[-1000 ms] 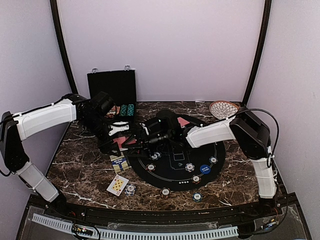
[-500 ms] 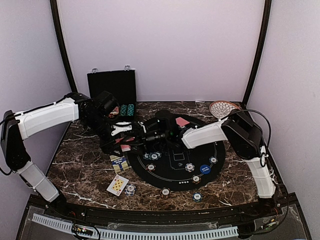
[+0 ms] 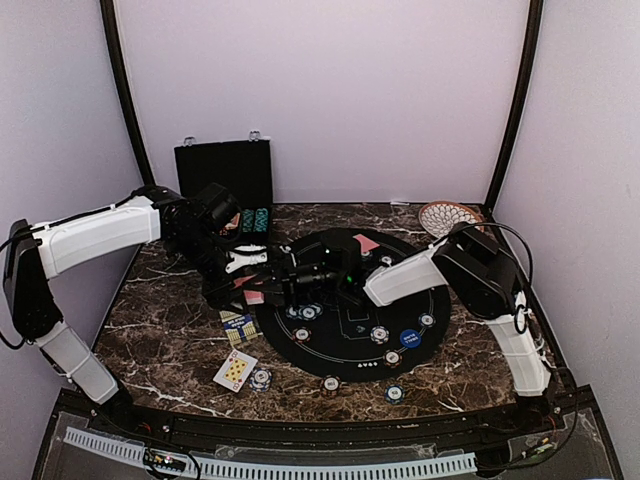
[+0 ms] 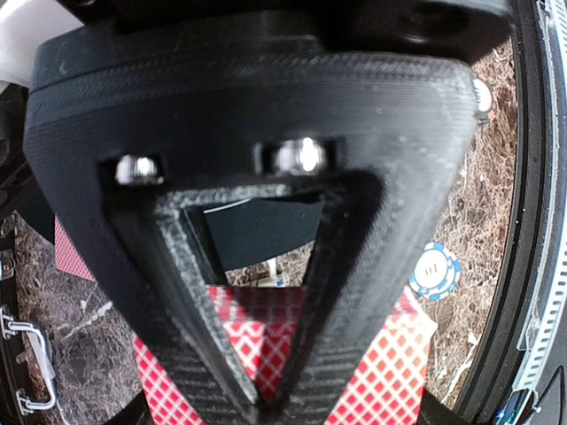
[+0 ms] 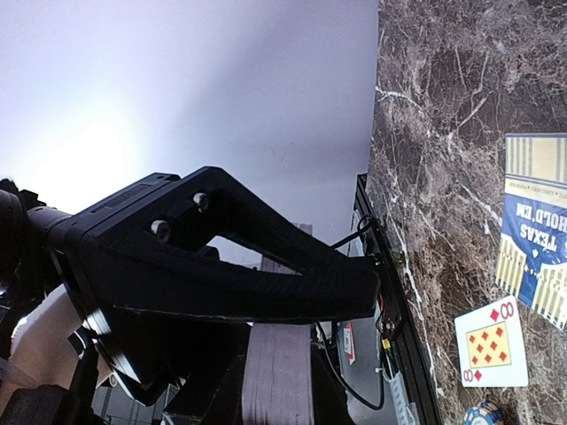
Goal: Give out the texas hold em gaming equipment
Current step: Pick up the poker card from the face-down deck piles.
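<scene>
Red-backed playing cards (image 4: 390,354) clamped in left pincer (image 3: 248,285); right pincer (image 3: 283,282) just beside, grip cannot tell; striped chip (image 4: 434,271) near.

Red-backed cards (image 4: 381,359) were bunched, slightly fanned, at the mat's (image 3: 345,352) left edge | one red-backed card (image 3: 366,243) lay flat at its far side | eight of diamonds (image 3: 235,370) lay face up near-left, striped chip (image 3: 261,378) just beside | other chips (image 3: 380,334) sat scattered on the mat | blue button (image 3: 410,338) lay among them
</scene>
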Available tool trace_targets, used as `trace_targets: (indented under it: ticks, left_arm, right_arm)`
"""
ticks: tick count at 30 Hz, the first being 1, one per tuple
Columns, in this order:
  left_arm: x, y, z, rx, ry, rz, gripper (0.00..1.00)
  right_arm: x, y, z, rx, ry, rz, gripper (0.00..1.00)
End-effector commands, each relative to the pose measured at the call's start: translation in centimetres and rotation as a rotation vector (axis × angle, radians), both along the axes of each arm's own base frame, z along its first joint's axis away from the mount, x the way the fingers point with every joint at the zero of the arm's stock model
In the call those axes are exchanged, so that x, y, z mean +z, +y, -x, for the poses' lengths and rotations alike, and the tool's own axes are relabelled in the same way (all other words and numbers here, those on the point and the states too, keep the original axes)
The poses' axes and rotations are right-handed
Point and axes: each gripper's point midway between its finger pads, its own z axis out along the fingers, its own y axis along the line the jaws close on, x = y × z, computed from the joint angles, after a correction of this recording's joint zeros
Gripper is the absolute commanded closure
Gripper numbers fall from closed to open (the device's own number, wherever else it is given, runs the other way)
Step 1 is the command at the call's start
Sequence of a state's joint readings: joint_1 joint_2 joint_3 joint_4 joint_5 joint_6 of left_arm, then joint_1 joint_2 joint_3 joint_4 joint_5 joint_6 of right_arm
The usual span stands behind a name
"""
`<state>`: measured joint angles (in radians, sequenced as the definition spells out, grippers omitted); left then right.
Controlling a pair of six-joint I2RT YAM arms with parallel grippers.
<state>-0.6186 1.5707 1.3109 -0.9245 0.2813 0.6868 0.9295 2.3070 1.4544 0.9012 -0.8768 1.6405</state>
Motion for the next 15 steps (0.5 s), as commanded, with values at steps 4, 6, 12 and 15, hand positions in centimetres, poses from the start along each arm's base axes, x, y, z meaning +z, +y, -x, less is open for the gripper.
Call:
trace_targets:
  ticks: [4, 6, 12, 15]
  left_arm:
    - [2.5, -0.7, 0.8, -0.019, -0.034, 0.107, 0.29]
    - [2.9, -0.9, 1.2, -0.03, -0.031, 0.13, 0.24]
    - [3.1, -1.1, 1.5, -0.042, -0.03, 0.158, 0.11]
    - [2.6, -0.9, 1.7, -0.05, -0.015, 0.147, 0.12]
  right_arm:
    - [2.2, -1.5, 0.1, -0.008, -0.054, -0.097, 1.0]
    - [2.3, -1.7, 0.1, -0.011, -0.056, -0.098, 1.0]
    - [2.5, -2.0, 0.3, -0.015, -0.062, -0.097, 1.0]
    - [2.7, -2.0, 0.3, -0.018, -0.061, -0.101, 1.0]
